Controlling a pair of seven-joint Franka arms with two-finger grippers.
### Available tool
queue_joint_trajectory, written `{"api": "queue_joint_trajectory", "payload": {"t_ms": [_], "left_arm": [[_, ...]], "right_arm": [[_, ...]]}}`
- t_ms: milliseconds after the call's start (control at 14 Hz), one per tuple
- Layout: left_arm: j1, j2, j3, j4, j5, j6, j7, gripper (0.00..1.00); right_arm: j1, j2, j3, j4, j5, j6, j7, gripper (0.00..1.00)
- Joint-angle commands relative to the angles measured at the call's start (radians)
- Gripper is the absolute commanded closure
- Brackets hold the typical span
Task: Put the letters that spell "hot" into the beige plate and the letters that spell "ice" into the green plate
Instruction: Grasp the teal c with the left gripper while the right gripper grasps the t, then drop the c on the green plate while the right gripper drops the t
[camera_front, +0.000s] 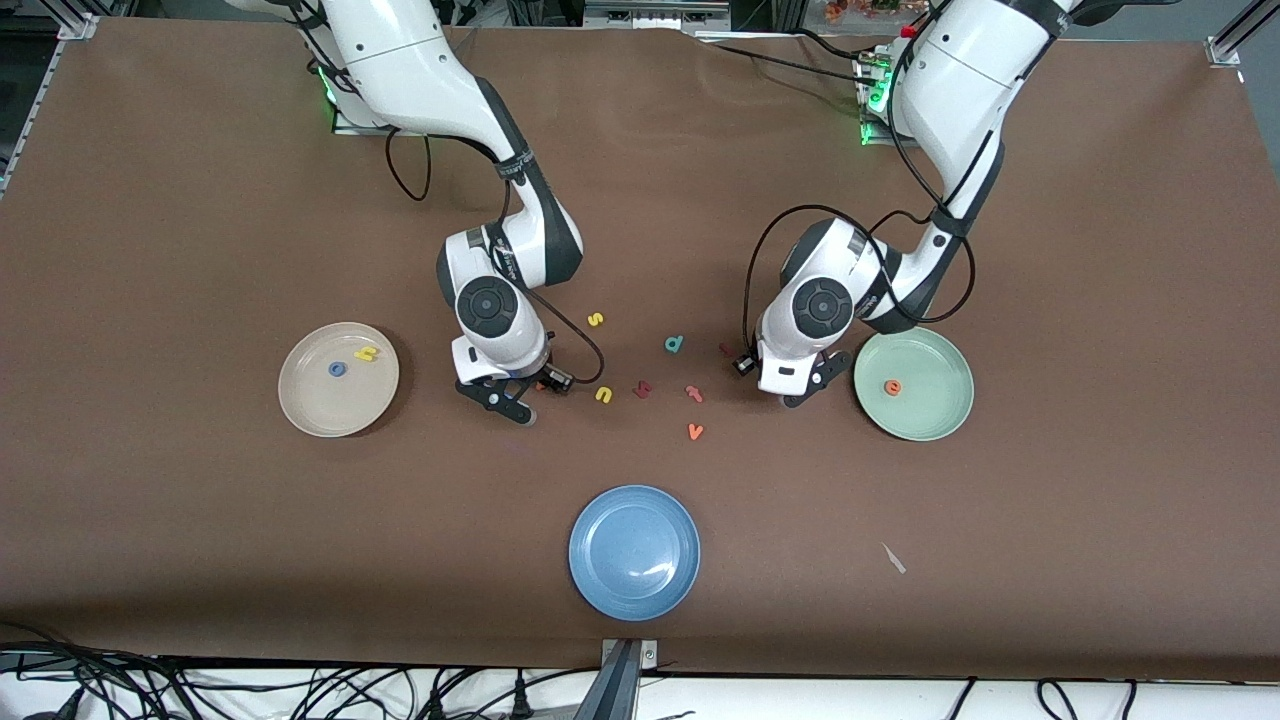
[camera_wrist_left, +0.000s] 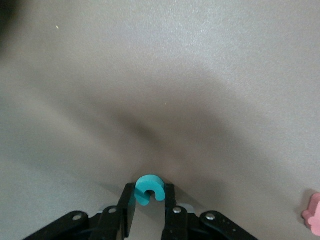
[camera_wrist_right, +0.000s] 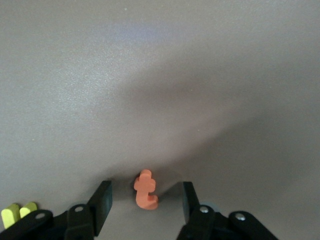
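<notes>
First, landmark: blue plate, nearest the front camera, about midway along the table.
Orange v: flat on the table, a little farther from the camera than the blue plate, slightly toward the left arm's end.
Pinkish-red t: farther again than the blue plate, just past the v.
Yellow u: about as far from the blue plate as the pinkish-red t, almost straight up the table from it.
Dark red letter: between the u and the pinkish-red t; shape unclear.
Right gripper: down at the tabletop, farther than the blue plate and toward the right arm's end; jaws parted with a gap on each side, straddling but not touching the orange t, which lies on the table.
Left gripper: down at the tabletop, farther than the blue plate and toward the left arm's end; jaws pinched in on the teal c.
Beige plate: farther than the blue plate, well toward the right arm's end; holds blue o and yellow h.
Green plate: farther than the blue plate, well toward the left arm's end; holds orange e.
Dark red bar: farther than the pinkish-red t, beside the left gripper.
Teal d: farther still from the blue plate.
Yellow s: farthest letter from the blue plate.
</notes>
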Motion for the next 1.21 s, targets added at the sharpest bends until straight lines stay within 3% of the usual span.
{"api": "queue_joint_trajectory", "payload": {"t_ms": [0, 214, 500, 857, 1143], "left_arm": [[0.002, -0.029, 0.002, -0.017, 0.032, 0.001, -0.03, 1.0], [0.002, -0.063, 0.003, -0.008, 0.039, -0.041, -0.022, 1.0], [0.042, -0.095, 0.002, 0.04, 0.124, -0.208, 0.045, 1.0], [0.181, -0.135, 0.0, 0.038, 0.126, -0.329, 0.448, 1.0], [0.309, -0.134, -0.001, 0.023, 0.124, -0.335, 0.756, 1.0]], "right_arm": [[0.005, 0.013, -0.006, 0.027, 0.051, -0.004, 0.015, 0.58], [0.005, 0.015, -0.006, 0.025, 0.104, 0.01, 0.015, 0.94], [0.004, 0.021, -0.006, 0.02, 0.105, 0.039, 0.015, 0.96], [-0.005, 0.01, -0.014, 0.034, 0.104, 0.019, -0.005, 1.0], [-0.015, -0.056, -0.142, 0.039, 0.075, -0.227, -0.288, 1.0]]}}
